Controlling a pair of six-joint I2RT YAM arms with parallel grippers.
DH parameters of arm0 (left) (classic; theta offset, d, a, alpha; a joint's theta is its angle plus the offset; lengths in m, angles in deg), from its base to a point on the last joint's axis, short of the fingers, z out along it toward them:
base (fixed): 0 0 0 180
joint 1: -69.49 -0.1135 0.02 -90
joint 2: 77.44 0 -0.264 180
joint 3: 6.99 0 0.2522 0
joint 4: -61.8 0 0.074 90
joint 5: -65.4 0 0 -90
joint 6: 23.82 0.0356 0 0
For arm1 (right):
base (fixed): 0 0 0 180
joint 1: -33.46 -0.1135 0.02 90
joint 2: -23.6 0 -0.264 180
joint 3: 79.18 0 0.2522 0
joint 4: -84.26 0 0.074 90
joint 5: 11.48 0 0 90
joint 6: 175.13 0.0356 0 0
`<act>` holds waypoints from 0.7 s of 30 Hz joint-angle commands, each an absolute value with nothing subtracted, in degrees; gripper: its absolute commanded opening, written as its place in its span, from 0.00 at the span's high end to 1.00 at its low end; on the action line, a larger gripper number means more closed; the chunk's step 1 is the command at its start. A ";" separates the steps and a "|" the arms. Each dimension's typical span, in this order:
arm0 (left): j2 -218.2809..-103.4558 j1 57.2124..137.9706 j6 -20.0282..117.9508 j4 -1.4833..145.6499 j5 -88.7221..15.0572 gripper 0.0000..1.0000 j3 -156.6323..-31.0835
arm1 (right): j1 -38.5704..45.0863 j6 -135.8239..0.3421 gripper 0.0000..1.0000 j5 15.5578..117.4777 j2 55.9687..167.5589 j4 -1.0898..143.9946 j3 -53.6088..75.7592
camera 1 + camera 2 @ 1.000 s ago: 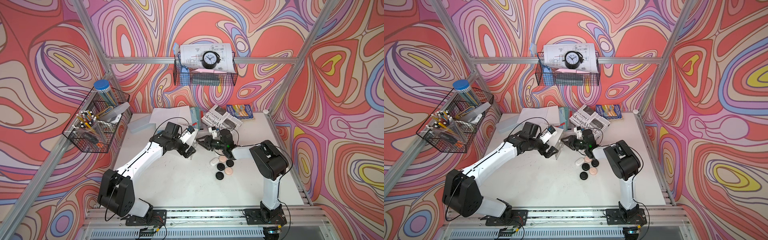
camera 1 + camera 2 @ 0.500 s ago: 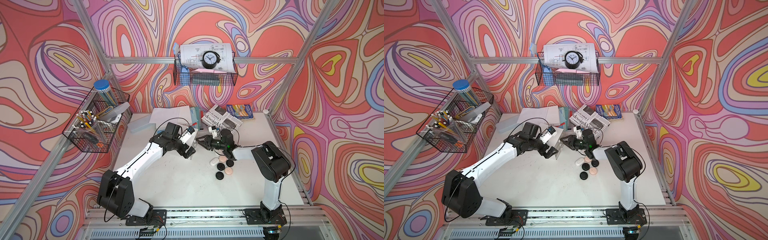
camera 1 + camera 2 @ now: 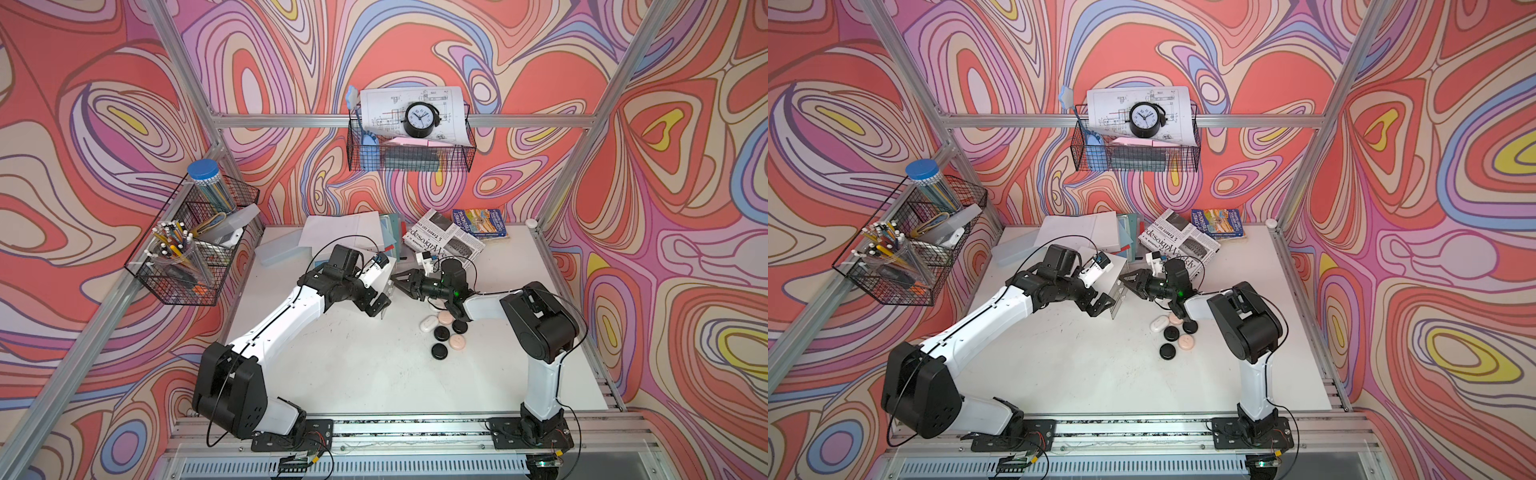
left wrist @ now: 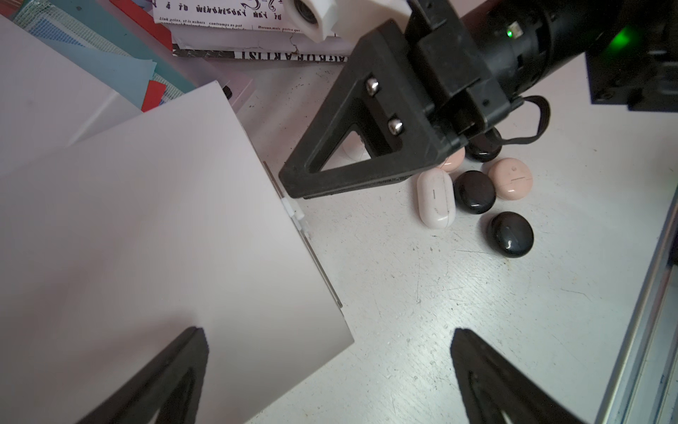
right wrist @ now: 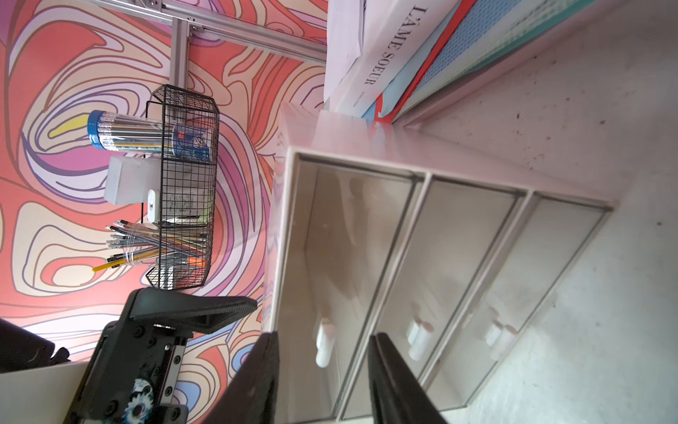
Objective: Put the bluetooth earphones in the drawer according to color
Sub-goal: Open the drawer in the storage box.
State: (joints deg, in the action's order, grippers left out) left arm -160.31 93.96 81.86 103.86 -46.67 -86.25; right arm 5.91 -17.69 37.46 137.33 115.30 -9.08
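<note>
At the middle of the table (image 3: 353, 374), the right gripper (image 5: 323, 336) is hovering before the drawer (image 5: 403, 147), jaws standing apart around the top knob (image 5: 324, 348) without pinching it. The left gripper (image 4: 330, 352) is hanging wide open over the drawer's near edge. The earphones (image 3: 442, 332) are lying clustered just right of it.

A black wire basket (image 3: 409, 160) hangs at upper centre in a top view, holding a drawing sheet (image 3: 384, 108) and a black clock (image 3: 419, 120). A second wire basket (image 3: 224, 266), at left, carries a blue-capped pencil tube (image 3: 210, 189) and a cup of pens (image 3: 176, 253). Along the far edge of the white table (image 3: 374, 365) lie a newspaper (image 3: 442, 241), a blue book (image 3: 480, 222), white paper (image 3: 340, 228) and a frosted pencil box (image 3: 276, 251).
</note>
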 commanded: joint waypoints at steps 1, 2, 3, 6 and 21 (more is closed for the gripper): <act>-159.44 94.25 82.71 104.57 -46.15 0.02 -85.53 | 5.42 -17.23 0.60 36.24 138.78 116.40 -8.23; -159.52 94.28 82.71 104.66 -46.14 0.02 -85.53 | 5.40 -17.27 0.61 36.19 138.87 116.47 -8.28; -159.47 94.25 82.72 104.58 -46.06 0.02 -85.54 | 5.42 -17.14 0.62 36.24 138.87 116.65 -8.37; -159.53 94.28 82.73 104.81 -45.78 0.02 -85.63 | 5.29 -16.45 0.64 36.15 139.13 117.49 -8.63; -160.58 94.26 82.18 106.51 -46.40 0.02 -86.94 | 4.26 -7.21 0.75 36.42 143.74 130.27 -10.65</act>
